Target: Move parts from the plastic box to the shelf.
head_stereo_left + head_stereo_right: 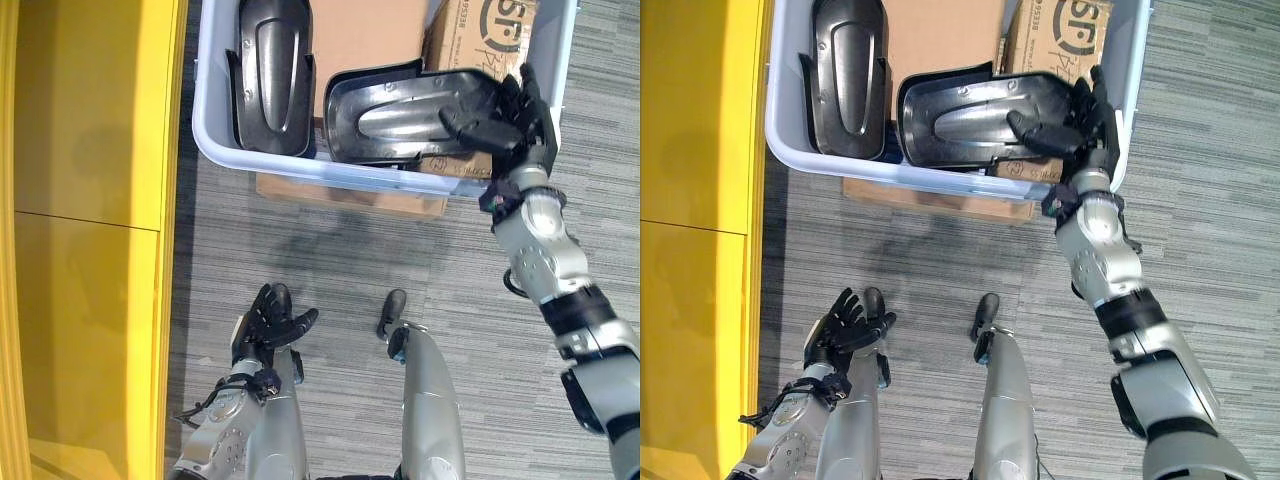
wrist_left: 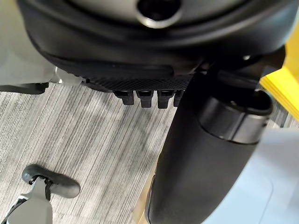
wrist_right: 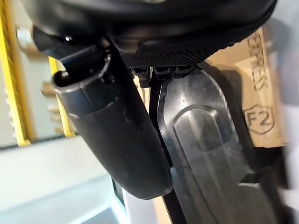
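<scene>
Left hand (image 1: 268,322): lower left of the head views, low over the grey striped carpet (image 1: 330,250), fingers spread and relaxed, grasping nothing.

Carpet: fills the middle band of the head views, from the lower edge up to the box.

Yellow shelf (image 1: 85,200): flat yellow surface down the whole left edge of the head views, just beside the box's left end.

Flattened cardboard (image 1: 350,195): brown sheet lying on the carpet, showing from under the box's near wall.

Plastic box (image 1: 290,165): pale blue-grey bin across the top centre of the head views, its near rim running left to right.

Right hand (image 1: 505,115): upper right of the left eye view, reaching over the box's near right corner. Thumb lies on the upper face of a part, fingers behind its edge; the hand is open and does not grip that part.

Dark moulded part: shell-shaped black plastic piece, lying across the box's right half, its right end by the right hand.

Second dark part (image 1: 272,75): same kind, standing lengthwise in the box's left half, untouched.

Cardboard carton (image 1: 470,35): brown printed carton at the box's far right, behind the first dark part.
</scene>
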Motion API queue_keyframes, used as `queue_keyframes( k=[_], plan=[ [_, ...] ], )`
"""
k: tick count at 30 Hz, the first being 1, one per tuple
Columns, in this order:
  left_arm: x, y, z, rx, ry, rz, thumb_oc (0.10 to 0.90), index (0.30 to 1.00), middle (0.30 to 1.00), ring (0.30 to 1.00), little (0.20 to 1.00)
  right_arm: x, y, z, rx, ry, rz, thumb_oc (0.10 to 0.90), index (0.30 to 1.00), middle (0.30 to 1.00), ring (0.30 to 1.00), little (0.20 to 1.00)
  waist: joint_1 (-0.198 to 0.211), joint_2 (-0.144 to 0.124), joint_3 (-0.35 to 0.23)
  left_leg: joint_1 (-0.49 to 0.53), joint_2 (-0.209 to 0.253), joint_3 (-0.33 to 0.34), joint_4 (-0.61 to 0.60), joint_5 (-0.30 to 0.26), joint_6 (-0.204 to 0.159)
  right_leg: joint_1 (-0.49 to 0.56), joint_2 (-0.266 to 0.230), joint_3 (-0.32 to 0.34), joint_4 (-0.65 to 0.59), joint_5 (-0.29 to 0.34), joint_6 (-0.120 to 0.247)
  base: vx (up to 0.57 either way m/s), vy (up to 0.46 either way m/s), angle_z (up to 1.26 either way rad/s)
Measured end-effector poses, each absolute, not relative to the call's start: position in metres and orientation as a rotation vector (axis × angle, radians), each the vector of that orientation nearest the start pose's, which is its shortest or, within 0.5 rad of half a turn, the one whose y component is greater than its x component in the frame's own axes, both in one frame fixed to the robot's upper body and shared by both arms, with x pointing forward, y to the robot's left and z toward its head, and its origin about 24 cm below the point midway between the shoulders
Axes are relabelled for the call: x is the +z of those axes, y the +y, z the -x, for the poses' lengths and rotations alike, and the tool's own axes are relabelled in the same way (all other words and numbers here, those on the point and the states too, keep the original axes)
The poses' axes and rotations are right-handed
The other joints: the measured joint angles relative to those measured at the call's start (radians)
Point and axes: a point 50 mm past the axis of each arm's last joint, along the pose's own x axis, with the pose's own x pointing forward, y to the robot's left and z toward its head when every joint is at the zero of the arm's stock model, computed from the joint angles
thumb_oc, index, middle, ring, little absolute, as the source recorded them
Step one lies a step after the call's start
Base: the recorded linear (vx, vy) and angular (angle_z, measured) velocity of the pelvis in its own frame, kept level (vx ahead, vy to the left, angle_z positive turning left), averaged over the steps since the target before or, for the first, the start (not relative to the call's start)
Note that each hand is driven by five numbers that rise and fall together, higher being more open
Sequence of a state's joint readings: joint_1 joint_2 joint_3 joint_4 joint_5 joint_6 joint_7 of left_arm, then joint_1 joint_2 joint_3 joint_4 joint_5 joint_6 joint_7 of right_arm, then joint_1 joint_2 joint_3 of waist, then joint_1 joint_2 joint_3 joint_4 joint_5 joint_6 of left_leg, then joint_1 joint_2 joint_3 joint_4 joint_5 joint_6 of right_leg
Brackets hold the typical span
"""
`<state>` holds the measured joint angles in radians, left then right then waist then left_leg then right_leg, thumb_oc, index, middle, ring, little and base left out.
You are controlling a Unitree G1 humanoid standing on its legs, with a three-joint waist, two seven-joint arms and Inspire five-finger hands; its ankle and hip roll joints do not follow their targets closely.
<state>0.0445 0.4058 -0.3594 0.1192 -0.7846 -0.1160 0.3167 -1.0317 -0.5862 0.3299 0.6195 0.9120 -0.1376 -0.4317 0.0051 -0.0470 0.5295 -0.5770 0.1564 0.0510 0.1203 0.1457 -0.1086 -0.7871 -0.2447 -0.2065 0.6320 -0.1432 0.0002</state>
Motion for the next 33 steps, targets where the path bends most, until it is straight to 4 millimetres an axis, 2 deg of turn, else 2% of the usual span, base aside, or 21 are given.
queue_keyframes(
  k=[5, 8, 10, 16, 19, 28, 30, 33],
  plan=[
    [-0.004, 0.174, -0.229, 0.112, 0.287, 0.362, 0.900, 1.000, 1.000, 1.000, 1.000, 0.282, -0.224, -0.409, -0.390, -0.352, -0.338, 0.900, 1.000, 1.000, 1.000, 1.000, 0.028, 0.007, -0.002, -0.003, -0.002, 0.000, 0.000, 0.003, -0.004, -0.006, -0.002, 0.002, 0.007, 0.000, 0.000, 0.00, -0.002, 0.01],
    [-0.003, 0.174, -0.230, 0.112, 0.280, 0.363, 0.900, 1.000, 1.000, 1.000, 1.000, 0.295, -0.236, -0.410, -0.450, -0.332, -0.348, 0.900, 1.000, 1.000, 1.000, 1.000, 0.042, 0.009, -0.002, -0.006, -0.003, -0.001, 0.000, 0.005, -0.005, -0.009, -0.004, 0.001, 0.011, 0.000, 0.000, 0.00, -0.002, 0.01],
    [-0.002, 0.173, -0.231, 0.100, 0.269, 0.365, 0.900, 1.000, 1.000, 1.000, 1.000, 0.300, -0.246, -0.410, -0.494, -0.319, -0.348, 0.900, 1.000, 1.000, 1.000, 1.000, 0.055, 0.022, -0.001, -0.011, -0.003, -0.003, -0.001, 0.006, -0.007, -0.012, -0.005, -0.001, 0.013, 0.000, 0.000, 0.00, 0.000, 0.00],
    [0.001, 0.172, -0.232, 0.086, 0.247, 0.367, 0.900, 1.000, 1.000, 1.000, 1.000, 0.314, -0.256, -0.407, -0.513, -0.332, -0.347, 0.900, 1.000, 1.000, 1.000, 1.000, 0.071, 0.045, -0.002, -0.016, -0.005, -0.003, -0.005, 0.012, -0.009, -0.027, -0.007, 0.001, 0.026, -0.002, -0.003, 0.00, 0.000, 0.00],
    [0.002, 0.167, -0.233, 0.052, 0.240, 0.371, 0.900, 1.000, 1.000, 1.000, 1.000, 0.330, -0.268, -0.401, -0.543, -0.351, -0.342, 0.900, 1.000, 1.000, 1.000, 1.000, 0.089, 0.074, -0.003, -0.029, -0.006, -0.009, -0.015, 0.023, -0.011, -0.047, -0.011, -0.003, 0.042, -0.007, -0.006, 0.00, -0.019, 0.08],
    [0.002, 0.166, -0.233, 0.044, 0.233, 0.374, 0.900, 1.000, 1.000, 1.000, 1.000, 0.349, -0.277, -0.394, -0.550, -0.403, -0.279, 0.900, 1.000, 1.000, 1.000, 1.000, 0.105, 0.102, -0.004, -0.050, -0.009, -0.026, -0.032, 0.046, -0.013, -0.088, -0.020, -0.008, 0.081, -0.028, -0.018, 0.01, -0.013, 0.05],
    [0.002, 0.166, -0.233, 0.044, 0.232, 0.374, 0.900, 1.000, 1.000, 1.000, 1.000, 0.359, -0.278, -0.391, -0.541, -0.433, -0.272, 0.900, 1.000, 1.000, 1.000, 1.000, 0.109, 0.104, -0.004, -0.060, -0.008, -0.027, -0.040, 0.053, -0.013, -0.107, -0.025, -0.009, 0.092, -0.033, -0.022, 0.04, -0.006, 0.06],
    [0.002, 0.166, -0.232, 0.043, 0.231, 0.376, 0.900, 1.000, 1.000, 1.000, 1.000, 0.362, -0.278, -0.390, -0.535, -0.445, -0.254, 0.900, 1.000, 1.000, 1.000, 1.000, 0.110, 0.106, -0.005, -0.062, -0.008, -0.033, -0.042, 0.059, -0.016, -0.113, -0.030, -0.014, 0.111, -0.040, -0.033, -0.03, -0.007, 0.05]
  ],
)
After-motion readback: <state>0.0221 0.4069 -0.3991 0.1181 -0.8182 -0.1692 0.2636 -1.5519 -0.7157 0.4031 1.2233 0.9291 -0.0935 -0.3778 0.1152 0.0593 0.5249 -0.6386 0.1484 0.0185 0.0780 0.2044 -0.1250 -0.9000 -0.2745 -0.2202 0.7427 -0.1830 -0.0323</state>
